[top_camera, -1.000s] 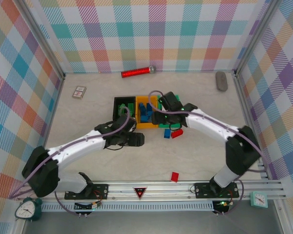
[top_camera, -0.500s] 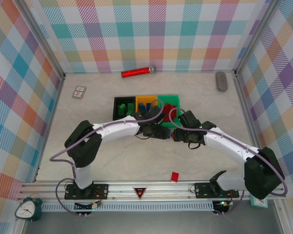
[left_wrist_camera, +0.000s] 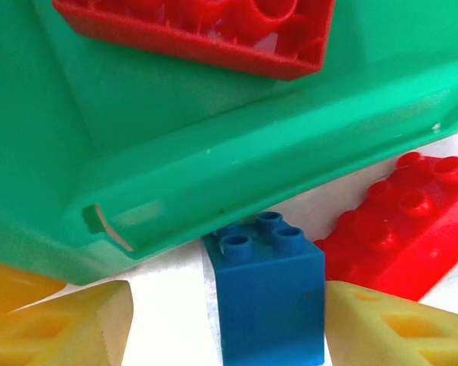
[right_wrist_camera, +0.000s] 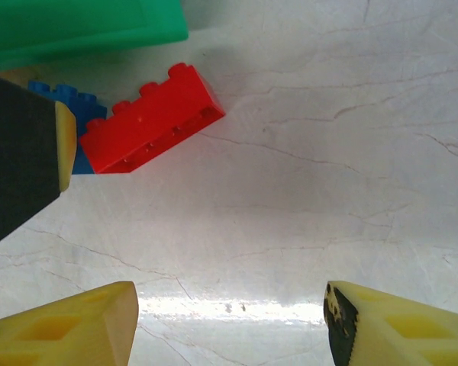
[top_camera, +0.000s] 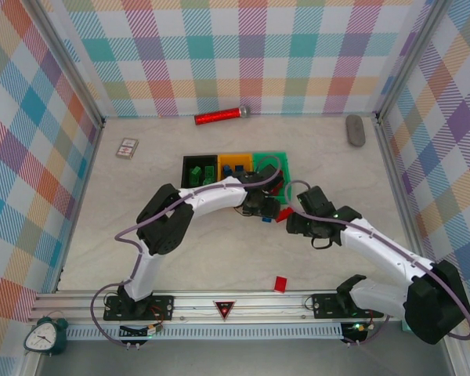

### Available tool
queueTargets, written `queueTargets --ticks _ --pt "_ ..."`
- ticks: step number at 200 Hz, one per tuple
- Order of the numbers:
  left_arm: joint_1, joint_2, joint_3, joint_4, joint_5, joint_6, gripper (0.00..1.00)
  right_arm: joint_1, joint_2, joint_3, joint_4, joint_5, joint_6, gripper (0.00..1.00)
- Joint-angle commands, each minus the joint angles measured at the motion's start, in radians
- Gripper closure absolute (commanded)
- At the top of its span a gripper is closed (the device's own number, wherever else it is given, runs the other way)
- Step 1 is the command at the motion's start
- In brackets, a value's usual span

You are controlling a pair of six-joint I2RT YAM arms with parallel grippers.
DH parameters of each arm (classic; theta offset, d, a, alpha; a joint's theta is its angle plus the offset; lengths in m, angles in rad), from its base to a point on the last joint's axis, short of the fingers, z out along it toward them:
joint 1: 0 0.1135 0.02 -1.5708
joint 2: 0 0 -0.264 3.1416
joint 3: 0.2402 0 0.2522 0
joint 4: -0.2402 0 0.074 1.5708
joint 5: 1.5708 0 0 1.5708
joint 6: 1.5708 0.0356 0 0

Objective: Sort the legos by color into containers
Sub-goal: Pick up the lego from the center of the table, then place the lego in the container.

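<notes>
Three joined containers stand mid-table: black [top_camera: 189, 181], orange [top_camera: 236, 160], green [top_camera: 279, 157]. Green legos lie in the black one, blue in the orange one, and a red brick [left_wrist_camera: 198, 30] lies in the green bin [left_wrist_camera: 214, 152]. Just in front of the green bin a blue brick [left_wrist_camera: 267, 293] stands next to a red brick [left_wrist_camera: 397, 229]. My left gripper [left_wrist_camera: 225, 309] is open around the blue brick: the right finger is at its side, with a gap on the left. My right gripper [right_wrist_camera: 229, 313] is open over bare table, with the red brick [right_wrist_camera: 153, 122] ahead of it. Another red brick [top_camera: 280, 283] lies near the front.
A red glittery cylinder [top_camera: 219, 117] lies at the back wall, a small card box [top_camera: 127, 147] at the back left and a grey object [top_camera: 355, 129] at the back right. The left arm stretches across in front of the bins.
The left arm has swung right from the black bin's front to the green bin's front, and its jaws have narrowed. The right gripper has pulled back from the bins toward the near right.
</notes>
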Motion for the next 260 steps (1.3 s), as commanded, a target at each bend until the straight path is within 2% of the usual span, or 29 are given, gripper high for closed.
queueTargets --ticks 1,6,35,45,58,73,111,138,158,171,178,192,204,228,236,260 --pt "-0.015 0.032 0.041 -0.072 -0.011 0.026 0.38 -0.007 -0.026 -0.018 -0.023 0.000 0.021 0.34" --pt "-0.015 0.036 0.047 -0.077 -0.007 0.027 0.40 -0.006 -0.026 -0.018 -0.023 -0.001 0.020 0.34" --pt "-0.015 0.028 0.042 -0.083 -0.005 0.034 0.65 -0.006 -0.026 -0.028 -0.004 -0.010 0.025 0.34" --pt "-0.015 0.006 0.029 -0.083 -0.010 0.034 0.67 -0.006 -0.020 -0.027 0.002 -0.017 0.025 0.34" --pt "-0.015 -0.032 0.008 -0.081 -0.011 0.033 0.79 -0.006 -0.010 -0.026 0.008 -0.025 0.026 0.34" --pt "-0.015 -0.093 -0.022 -0.077 -0.022 0.032 0.85 -0.006 0.002 -0.035 0.029 -0.039 0.029 0.34" --pt "0.011 -0.239 -0.056 -0.135 -0.113 0.065 0.89 -0.006 0.056 -0.036 0.060 -0.077 0.020 0.33" --pt "0.080 -0.295 -0.051 -0.172 -0.169 0.106 0.89 -0.006 0.076 -0.029 0.076 -0.073 0.019 0.33" --pt "0.148 -0.284 -0.014 -0.196 -0.166 0.136 0.85 -0.006 0.095 -0.012 0.085 -0.084 0.017 0.33" --pt "0.179 -0.260 0.019 -0.205 -0.185 0.158 0.78 -0.006 0.102 -0.012 0.097 -0.086 0.022 0.33" --pt "0.190 -0.243 0.042 -0.212 -0.189 0.170 0.71 -0.006 0.108 -0.011 0.105 -0.085 0.024 0.33" --pt "0.201 -0.201 0.104 -0.247 -0.175 0.185 0.43 -0.006 0.130 0.001 0.114 -0.080 0.019 0.32" --pt "0.198 -0.182 0.136 -0.259 -0.140 0.193 0.33 -0.005 0.158 0.020 0.116 -0.066 0.012 0.31" --pt "0.186 -0.218 0.075 -0.199 -0.088 0.185 0.31 -0.006 0.223 0.075 0.130 -0.036 0.007 0.28" --pt "0.179 -0.243 0.037 -0.178 -0.085 0.177 0.26 -0.006 0.251 0.098 0.136 -0.034 0.006 0.27" --pt "0.168 -0.336 -0.077 -0.116 -0.083 0.154 0.26 -0.006 0.332 0.161 0.153 -0.014 0.006 0.25"
